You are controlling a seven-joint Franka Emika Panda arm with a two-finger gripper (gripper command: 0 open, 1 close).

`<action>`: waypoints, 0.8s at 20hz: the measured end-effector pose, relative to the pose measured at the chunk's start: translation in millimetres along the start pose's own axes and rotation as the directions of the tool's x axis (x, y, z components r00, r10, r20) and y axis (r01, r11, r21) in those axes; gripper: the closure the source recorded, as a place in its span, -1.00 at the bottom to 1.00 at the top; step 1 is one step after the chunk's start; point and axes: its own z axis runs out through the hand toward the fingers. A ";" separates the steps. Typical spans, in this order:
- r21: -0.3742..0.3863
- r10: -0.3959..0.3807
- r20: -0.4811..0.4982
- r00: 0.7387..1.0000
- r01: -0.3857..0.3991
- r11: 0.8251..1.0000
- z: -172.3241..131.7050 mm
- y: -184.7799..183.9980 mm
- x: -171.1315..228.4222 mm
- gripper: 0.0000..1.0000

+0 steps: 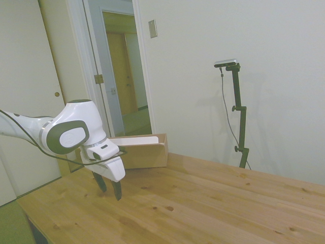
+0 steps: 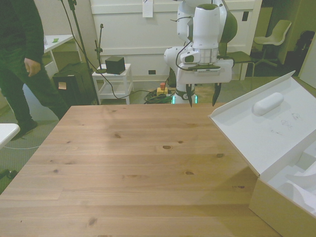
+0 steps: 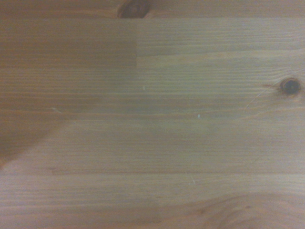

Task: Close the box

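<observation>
The tan cardboard box (image 2: 274, 203) stands at the front view's right, near the table's edge, with white packing inside. Its lid flap (image 2: 261, 131) is swung open and leans up and outward, white inner face showing, with a raised white oval piece on it. In the side view the box (image 1: 144, 152) sits at the far end of the table, behind the arm. My gripper (image 2: 202, 100) hangs open just above the wood near the table's far edge, fingers pointing down, nothing between them, well apart from the box. The wrist view shows only bare table planks (image 3: 152, 119).
A person (image 2: 19, 59) in dark clothes stands beyond the table at the front view's left. A small white cart (image 2: 112, 79) with a black cube on it and a chair (image 2: 273, 34) stand on the floor behind the table. The wooden tabletop (image 2: 138, 158) spreads wide between gripper and box.
</observation>
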 end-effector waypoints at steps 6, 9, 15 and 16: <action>-0.004 -0.031 -0.009 0.999 0.031 0.999 -0.9 -5.5 -4.5 -1.00; 0.013 -0.050 -0.044 0.998 0.051 0.999 -16.2 -15.2 -1.3 -1.00; 0.069 -0.107 -0.128 0.986 0.116 0.991 -57.9 -52.1 0.1 -1.00; 0.079 -0.119 -0.143 0.982 0.132 0.988 -60.1 -59.6 1.0 -1.00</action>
